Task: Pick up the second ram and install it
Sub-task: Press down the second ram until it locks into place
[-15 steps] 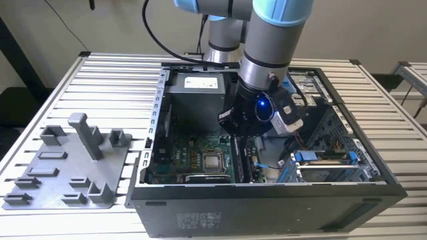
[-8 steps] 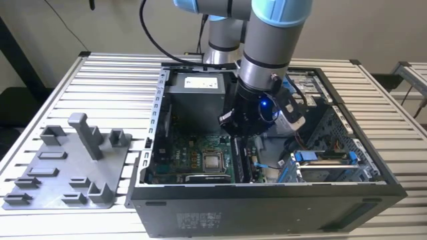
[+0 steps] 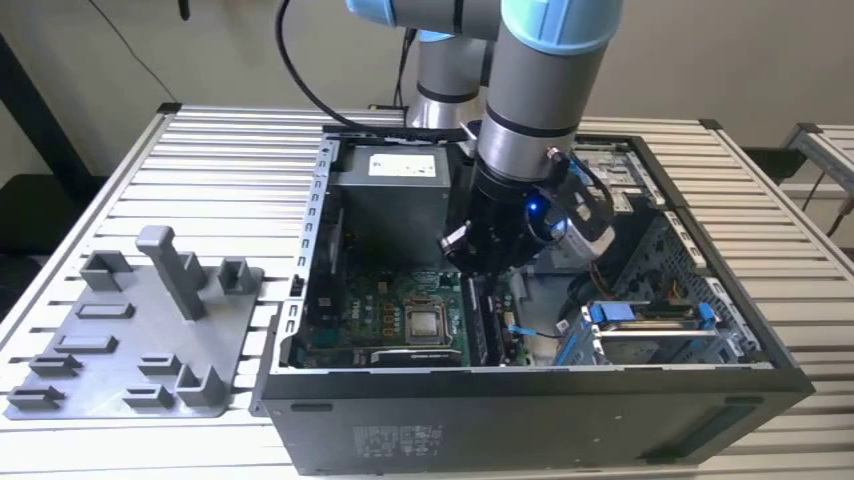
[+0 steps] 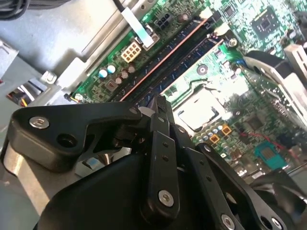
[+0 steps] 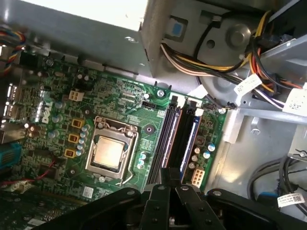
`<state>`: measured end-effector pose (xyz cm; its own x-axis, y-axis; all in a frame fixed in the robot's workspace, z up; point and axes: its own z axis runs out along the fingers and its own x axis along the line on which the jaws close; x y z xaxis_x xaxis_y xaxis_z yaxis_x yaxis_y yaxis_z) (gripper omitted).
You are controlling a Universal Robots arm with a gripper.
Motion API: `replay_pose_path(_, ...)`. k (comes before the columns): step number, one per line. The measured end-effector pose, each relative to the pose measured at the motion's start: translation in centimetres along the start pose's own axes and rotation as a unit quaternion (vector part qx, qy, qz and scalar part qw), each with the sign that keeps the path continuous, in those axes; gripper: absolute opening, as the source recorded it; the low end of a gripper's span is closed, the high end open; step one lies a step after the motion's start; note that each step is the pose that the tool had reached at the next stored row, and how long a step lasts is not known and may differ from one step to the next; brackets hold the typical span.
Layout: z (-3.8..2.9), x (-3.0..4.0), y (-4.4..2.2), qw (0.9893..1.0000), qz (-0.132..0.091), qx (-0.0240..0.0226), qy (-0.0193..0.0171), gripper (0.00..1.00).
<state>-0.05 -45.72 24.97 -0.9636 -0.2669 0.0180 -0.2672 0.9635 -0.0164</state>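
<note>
One grey plastic tray [image 3: 120, 345] of upright blocks sits on the slatted metal desk [image 3: 227, 150] at the exterior view's left, beside an open black computer case [image 3: 534, 410]. Inside the case lies the wide green motherboard [image 3: 387, 315] with its square silver processor [image 5: 108, 152]. A grey-and-blue robot arm [image 3: 534, 90] reaches down into the case, its black tool [image 3: 483, 272] low over the memory slots along the board's edge. In the first wrist view the second ram [image 5: 169, 139], a slim dark strip, stands on edge in a slot, running out from beneath the tool [image 5: 170, 179]. The tool is shut, but whether it is clenched on the strip cannot be told. A blue-trimmed drive bay [image 3: 647, 315] sits further right.
</note>
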Motion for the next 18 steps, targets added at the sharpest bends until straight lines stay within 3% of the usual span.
replay_pose_path(3, 0.05, 0.00, 0.00, 0.9997, -0.026, 0.0004, -0.0005, 0.11)
replay_pose_path(6, 0.13, 0.00, 0.01, 0.9986, -0.054, 0.0009, -0.0009, 0.11)
replay_pose_path(9, 0.16, 0.00, 0.01, 0.9967, -0.081, 0.0014, -0.0014, 0.11)
replay_pose_path(14, 0.19, 0.02, 0.01, 0.9926, -0.122, 0.0024, -0.0027, 0.11)
replay_pose_path(18, 0.21, 0.20, 0.06, 0.9907, -0.136, 0.0033, -0.0048, 0.11)
